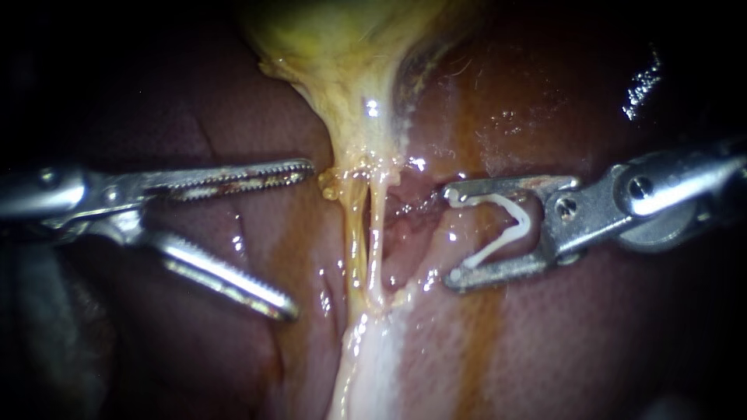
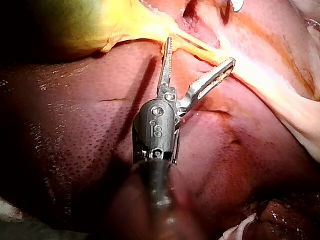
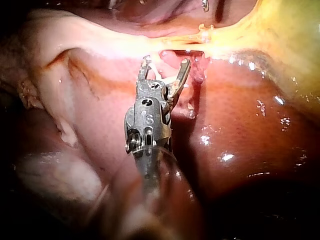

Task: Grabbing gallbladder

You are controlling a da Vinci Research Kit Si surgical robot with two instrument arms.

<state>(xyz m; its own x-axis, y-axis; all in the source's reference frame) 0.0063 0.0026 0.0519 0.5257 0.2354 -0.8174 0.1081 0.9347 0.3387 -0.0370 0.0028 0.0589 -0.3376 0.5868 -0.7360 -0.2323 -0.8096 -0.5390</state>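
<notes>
The gallbladder [image 1: 342, 47] is seen at the top of the endoscope view, yellow and taut, narrowed to a neck from which two thin tubes [image 1: 355, 241] are drawn down over the liver [image 1: 560, 350]. It is judged soft, wet and slippery, and easily torn; hold is best taken broadly on the thicker neck, above the tubes. The left instrument [image 1: 300, 237] is held just beside that neck, its toothed jaws spread wide with nothing gripped. Opposite, a white clip [image 1: 520, 222] is carried between the parted jaws of the right instrument [image 1: 453, 237], touched by both.
</notes>
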